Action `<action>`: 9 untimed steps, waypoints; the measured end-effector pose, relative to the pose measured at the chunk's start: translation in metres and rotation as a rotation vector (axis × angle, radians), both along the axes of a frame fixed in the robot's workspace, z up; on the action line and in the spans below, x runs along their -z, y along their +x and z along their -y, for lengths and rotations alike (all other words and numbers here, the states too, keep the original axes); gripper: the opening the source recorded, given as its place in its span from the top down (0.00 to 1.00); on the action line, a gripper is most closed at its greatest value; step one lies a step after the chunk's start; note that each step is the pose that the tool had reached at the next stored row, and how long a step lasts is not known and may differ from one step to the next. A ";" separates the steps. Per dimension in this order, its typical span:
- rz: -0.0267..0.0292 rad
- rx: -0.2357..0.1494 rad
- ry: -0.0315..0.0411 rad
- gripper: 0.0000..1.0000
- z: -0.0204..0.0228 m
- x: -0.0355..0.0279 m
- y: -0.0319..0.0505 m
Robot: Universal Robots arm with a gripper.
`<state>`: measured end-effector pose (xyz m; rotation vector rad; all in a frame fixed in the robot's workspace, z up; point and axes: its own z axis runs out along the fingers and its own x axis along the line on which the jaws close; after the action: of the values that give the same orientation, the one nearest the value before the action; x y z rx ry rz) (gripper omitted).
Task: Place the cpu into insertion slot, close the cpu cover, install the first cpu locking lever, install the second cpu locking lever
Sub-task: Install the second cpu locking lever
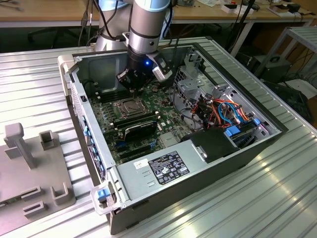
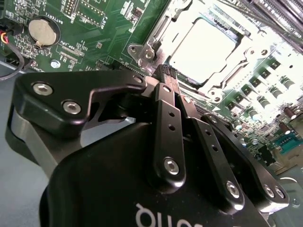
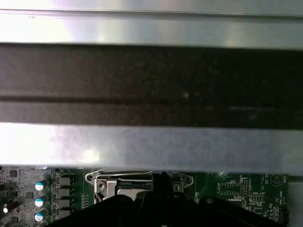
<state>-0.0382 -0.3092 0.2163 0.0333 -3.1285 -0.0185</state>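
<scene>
Gripper: my gripper [image 2: 169, 75] is clenched, fingers pressed together with nothing between them; the tips sit at the edge of the socket, low over the motherboard [image 1: 148, 106].
Contact: in the second wrist view the fingertips [image 2: 165, 72] meet the metal frame at one side of the socket; whether they bear on a locking lever I cannot tell.
Cpu: the cpu [image 2: 203, 47] lies flat in the insertion slot [image 1: 130, 106], its pale top showing through the window.
Cpu cover: the cpu cover [image 2: 156, 35] appears folded down over the chip, its frame around the window; full seating I cannot confirm.
Levers: a thin wire piece runs along the socket edge near my tips; latched or free, I cannot tell.
Surroundings: memory sticks [image 1: 141, 121] lie just beside the socket; the open computer case [image 1: 79, 99] stands on the bench [image 1: 277, 198]; cable bundle [image 1: 223, 111] is well apart.
Risk one: closed tips could slide off a thin lever, in my judgement, and strike the board components nearby.
Risk two: pressing while the cover is not fully down could load the chip unevenly and harm socket contacts.
Risk three: a sideways push too far could reach the memory sticks.
</scene>
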 end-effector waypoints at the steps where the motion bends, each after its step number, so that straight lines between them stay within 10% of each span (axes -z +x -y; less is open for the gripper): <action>1: 0.0001 0.000 -0.0002 0.89 0.0003 0.0000 0.0000; 9: 0.0000 0.000 -0.0050 0.89 0.0056 0.0000 0.0000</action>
<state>-0.0382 -0.3148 0.2163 0.0332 -3.1285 -0.0107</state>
